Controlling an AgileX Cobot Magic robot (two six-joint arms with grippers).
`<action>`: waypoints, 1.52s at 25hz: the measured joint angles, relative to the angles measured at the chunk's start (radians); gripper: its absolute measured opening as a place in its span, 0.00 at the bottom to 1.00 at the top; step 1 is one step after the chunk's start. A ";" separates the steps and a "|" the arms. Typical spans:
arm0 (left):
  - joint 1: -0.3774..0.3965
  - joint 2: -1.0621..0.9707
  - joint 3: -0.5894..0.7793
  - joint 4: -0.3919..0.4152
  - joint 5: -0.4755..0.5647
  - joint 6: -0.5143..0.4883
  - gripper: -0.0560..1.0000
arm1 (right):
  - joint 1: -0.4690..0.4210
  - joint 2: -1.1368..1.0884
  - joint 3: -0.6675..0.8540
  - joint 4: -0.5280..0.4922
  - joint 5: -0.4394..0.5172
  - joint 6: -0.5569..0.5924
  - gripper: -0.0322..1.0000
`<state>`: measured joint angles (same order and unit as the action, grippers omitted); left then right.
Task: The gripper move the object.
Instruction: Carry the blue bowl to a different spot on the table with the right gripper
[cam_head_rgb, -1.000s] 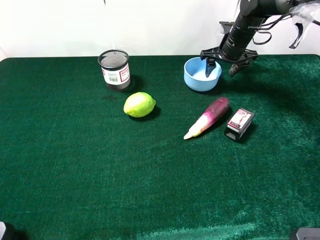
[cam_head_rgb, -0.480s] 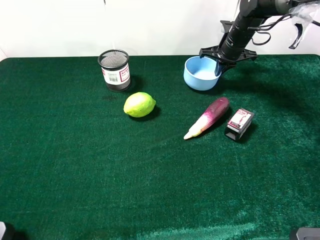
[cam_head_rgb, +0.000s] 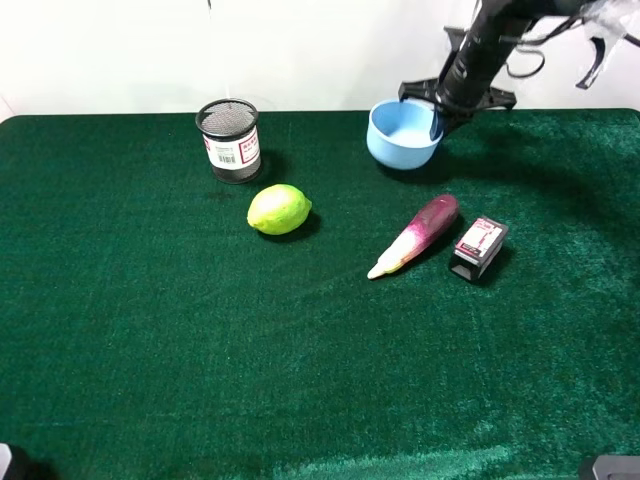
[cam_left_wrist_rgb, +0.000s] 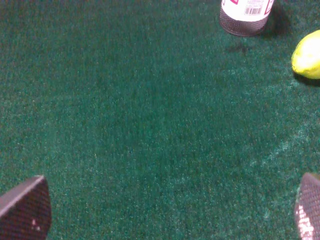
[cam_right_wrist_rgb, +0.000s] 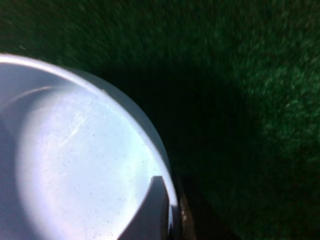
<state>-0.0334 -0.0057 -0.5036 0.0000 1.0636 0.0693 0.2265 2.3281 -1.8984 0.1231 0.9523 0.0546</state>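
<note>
Right claw is clamped on the wall of the light-blue bowl, one finger inside the rim and the other outside. The wrist cam shows it nicely, with the inner finger lying flat against the wall. The bowl is at the far side of the green counter, right of middle. Going by the shadow under it I'd guess it's tipped or just clear of the felt, but can't swear to it. It looks like thin stiff plastic, light and smooth, so kinda slippery. A rim pinch is the obvious hold, though being off-centre it'll want to swing. A purple-white vegetable lies nearer the camera, and the lemon and mesh cup are well off to the left. Left claw is spread wide over bare felt, holding nothing.
</note>
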 joint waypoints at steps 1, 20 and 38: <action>0.000 0.000 0.000 0.000 0.000 0.000 0.99 | 0.000 0.000 -0.027 0.000 0.021 0.000 0.01; 0.000 0.000 0.000 0.000 0.000 0.000 0.99 | 0.037 -0.173 -0.156 0.018 0.261 0.020 0.01; 0.000 0.000 0.000 0.000 0.000 0.000 0.99 | 0.407 -0.238 -0.156 0.016 0.263 0.056 0.01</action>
<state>-0.0334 -0.0057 -0.5036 0.0000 1.0636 0.0693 0.6336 2.0900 -2.0548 0.1390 1.2153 0.1102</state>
